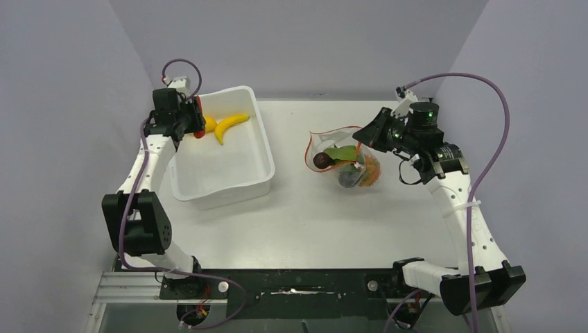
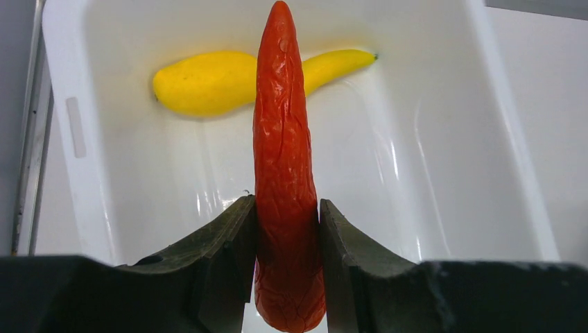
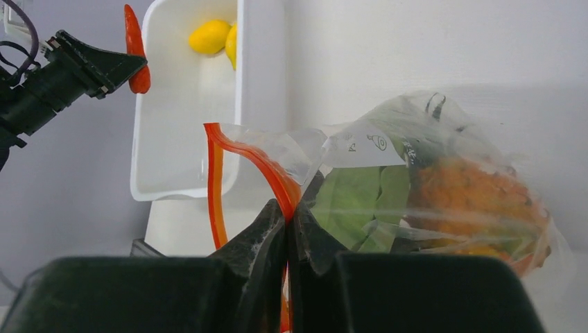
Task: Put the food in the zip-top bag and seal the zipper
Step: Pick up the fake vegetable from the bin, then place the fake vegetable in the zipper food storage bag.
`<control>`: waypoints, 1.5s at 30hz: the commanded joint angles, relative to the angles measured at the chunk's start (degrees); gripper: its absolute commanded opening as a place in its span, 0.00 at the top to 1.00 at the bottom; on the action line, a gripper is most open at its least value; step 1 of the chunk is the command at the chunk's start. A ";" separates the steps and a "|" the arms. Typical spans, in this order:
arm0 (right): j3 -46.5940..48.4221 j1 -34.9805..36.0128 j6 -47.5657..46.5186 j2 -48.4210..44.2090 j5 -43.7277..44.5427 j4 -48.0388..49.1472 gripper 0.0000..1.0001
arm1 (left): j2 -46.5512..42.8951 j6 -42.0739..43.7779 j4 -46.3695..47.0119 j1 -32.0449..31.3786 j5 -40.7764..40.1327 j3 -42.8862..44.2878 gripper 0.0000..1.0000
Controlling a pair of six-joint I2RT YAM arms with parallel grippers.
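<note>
My left gripper [image 2: 286, 215] is shut on a wrinkled red chili [image 2: 281, 139] and holds it above the far left corner of the white tub [image 1: 267, 156]. A yellow banana [image 2: 208, 82] lies on the tub floor beyond it. The clear zip-top bag [image 3: 416, 139] sits on the table with its mouth gaping toward the tub. Inside it are green leafy pieces [image 3: 360, 198], the orange pineapple [image 3: 471, 201] and a dark round piece [image 1: 321, 160]. My right gripper [image 3: 287, 211] is shut on the red zipper [image 3: 256, 156] at the right side of the mouth, holding that edge up.
The white tub [image 3: 260, 83] stands left of the bag, with a strip of bare table between them. Grey walls close in on three sides. The left arm [image 1: 142, 173] runs along the tub's left side.
</note>
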 commanded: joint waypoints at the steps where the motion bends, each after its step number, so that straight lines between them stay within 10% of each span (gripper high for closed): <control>1: 2.14 -0.99 6.56 1.24 -9.44 6.38 0.96 | -6.77 -0.27 5.12 -1.68 9.11 -3.35 0.85; 15: -9.00 -1.73 17.82 0.75 -13.98 14.37 0.97 | -22.90 -11.02 32.45 -24.29 21.69 -17.39 0.85; 27: -14.55 -1.83 17.60 1.50 -15.69 17.60 0.96 | -19.51 -12.58 54.36 -38.88 22.73 -22.38 0.85; 45: -14.15 -2.00 17.24 1.86 -16.38 18.09 0.95 | -10.03 5.52 70.21 -42.03 33.34 -30.20 0.84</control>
